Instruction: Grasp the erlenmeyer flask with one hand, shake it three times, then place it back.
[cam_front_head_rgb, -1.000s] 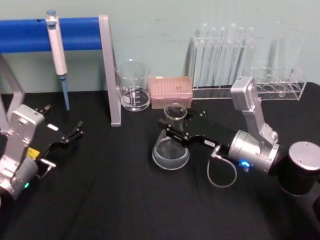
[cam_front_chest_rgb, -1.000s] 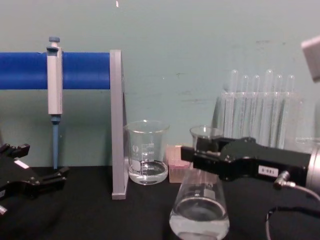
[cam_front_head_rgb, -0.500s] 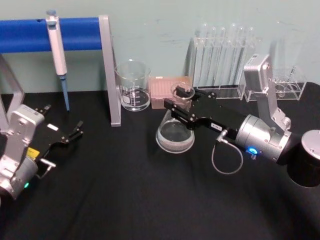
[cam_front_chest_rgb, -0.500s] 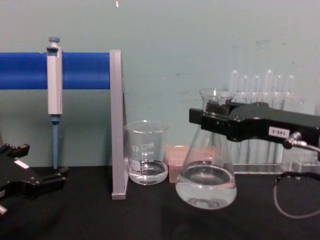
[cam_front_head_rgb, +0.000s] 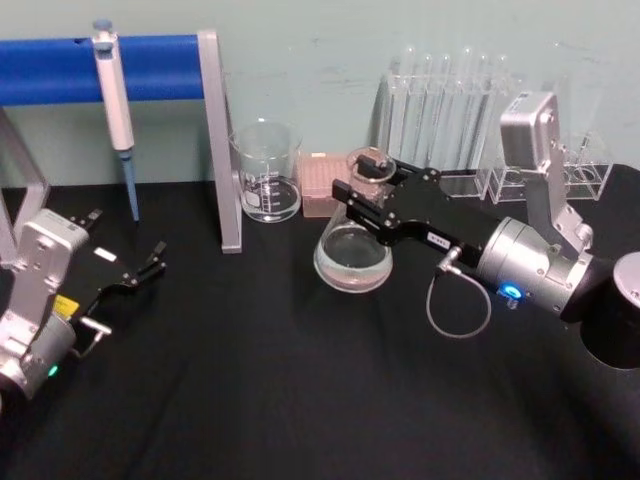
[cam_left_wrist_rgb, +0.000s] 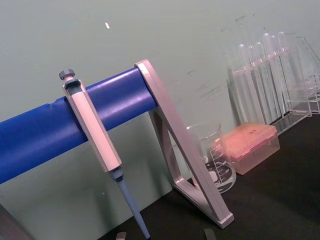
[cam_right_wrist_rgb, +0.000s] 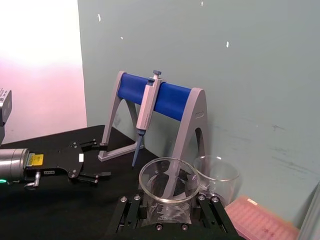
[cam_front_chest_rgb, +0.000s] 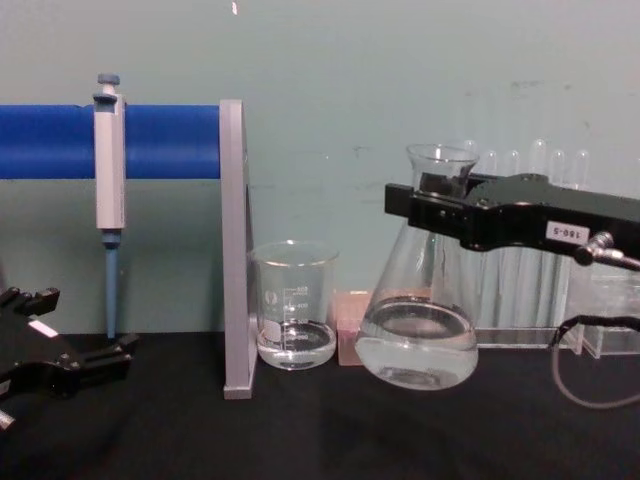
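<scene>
The erlenmeyer flask (cam_front_head_rgb: 352, 255) is clear glass with a little clear liquid in its wide base. It hangs tilted above the black table, in front of the pink box. My right gripper (cam_front_head_rgb: 362, 196) is shut on its neck just below the flared rim. In the chest view the flask (cam_front_chest_rgb: 418, 340) floats clear of the table with the right gripper (cam_front_chest_rgb: 432, 207) across its neck. The right wrist view looks down on the flask's rim (cam_right_wrist_rgb: 167, 181) between the fingers (cam_right_wrist_rgb: 131, 210). My left gripper (cam_front_head_rgb: 128, 238) rests open at the table's left.
A clear beaker (cam_front_head_rgb: 266, 175) stands behind the flask's left, beside a pink tip box (cam_front_head_rgb: 322, 185). A pipette (cam_front_head_rgb: 115, 90) hangs on the blue stand (cam_front_head_rgb: 160, 62). Test tubes in a rack (cam_front_head_rgb: 440, 110) and a clear rack (cam_front_head_rgb: 580, 172) line the back right.
The right gripper has lifted the flask off the table and carried it up and back toward the pink box. The left arm has not moved.
</scene>
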